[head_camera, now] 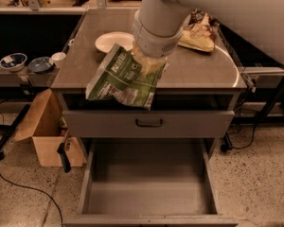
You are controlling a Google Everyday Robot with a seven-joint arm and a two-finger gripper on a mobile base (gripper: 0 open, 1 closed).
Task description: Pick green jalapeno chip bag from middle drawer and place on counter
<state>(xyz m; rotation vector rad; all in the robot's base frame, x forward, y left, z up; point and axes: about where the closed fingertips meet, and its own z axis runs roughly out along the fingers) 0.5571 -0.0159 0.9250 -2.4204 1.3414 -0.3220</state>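
The green jalapeno chip bag [125,82] hangs in the air, tilted, over the front edge of the counter [199,67]. My gripper [149,63] is shut on the bag's upper right part, just below the big white arm. The middle drawer [149,186] is pulled out below, its grey floor bare.
A white bowl [114,41] sits on the counter behind the bag. A brown-and-tan chip bag [197,31] lies at the counter's back right. A closed drawer front with a black handle [149,123] is above the open drawer. A cardboard box [47,131] stands on the floor at left.
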